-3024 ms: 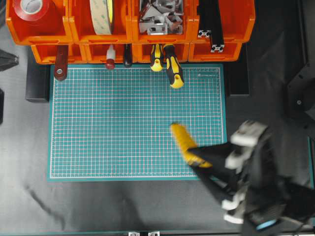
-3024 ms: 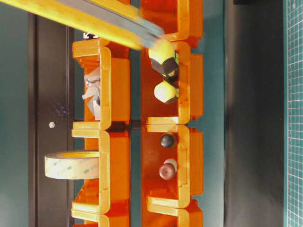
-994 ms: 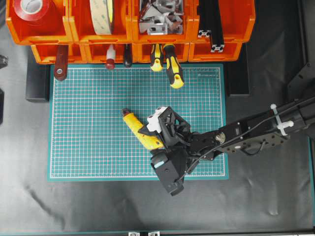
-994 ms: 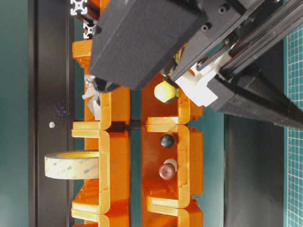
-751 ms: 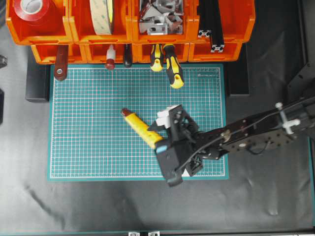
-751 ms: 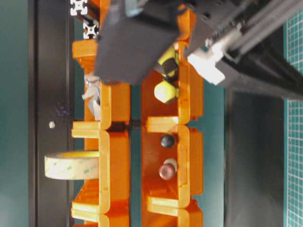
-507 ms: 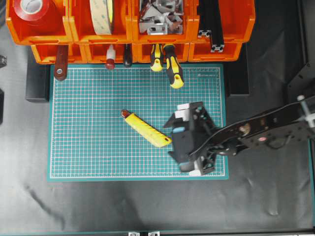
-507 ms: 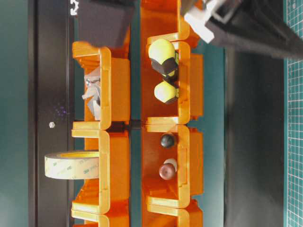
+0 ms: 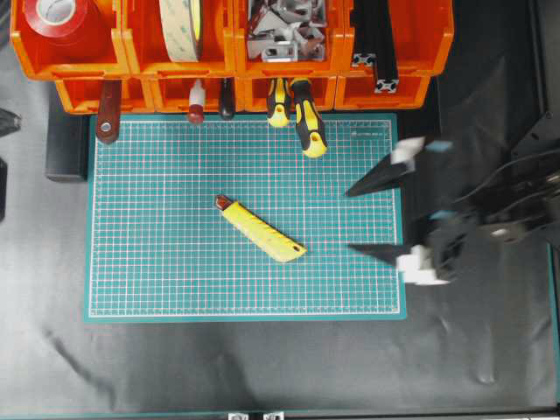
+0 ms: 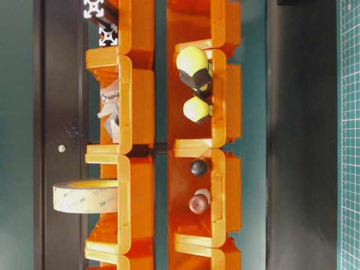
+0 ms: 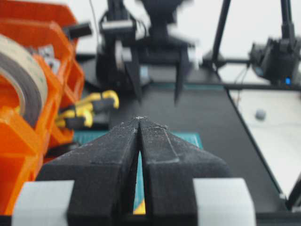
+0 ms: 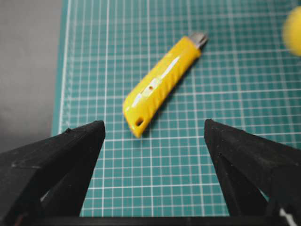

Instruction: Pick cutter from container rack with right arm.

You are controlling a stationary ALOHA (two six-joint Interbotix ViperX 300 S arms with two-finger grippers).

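Cutter (image 9: 261,227): slim yellow plastic body, ribbed along one side, glossy highlight on top, small hole near the butt end, dark red-black tip. It lies flat on the green cutting mat (image 9: 157,262), near mat centre, long axis diagonal, tip toward 10 o'clock and butt toward 4 o'clock in the overhead view. Nothing touches it. In the right wrist view the cutter (image 12: 162,82) sits ahead of the jaws, butt end nearest the camera.

Right gripper (image 9: 359,223): at 3 o'clock from the cutter, over the mat's right edge, apart from the cutter. Fingers spread wide, empty; one tip points in from about 2 o'clock, the other from about 4 o'clock of the cutter's butt. Image of the arm is motion-blurred.

Left gripper (image 11: 139,123): fingers pressed together, holding nothing, seen in its own wrist view and at the far left edge of the overhead view.

Container rack (image 9: 394,52): orange bins in two tiers along the mat's 12 o'clock edge. Upper bins hold a red tape roll (image 9: 54,16), a tan tape roll (image 9: 179,31), metal brackets (image 9: 282,31) and black aluminium extrusions (image 9: 376,44). Two yellow-and-black screwdrivers (image 9: 308,118) stick out of a lower bin, the longer one overhanging the mat's top border.

Open room: bare mat on all sides of the cutter, widest toward 9 o'clock and 12 o'clock; black table surface (image 9: 219,367) beyond the mat's 6 o'clock edge.
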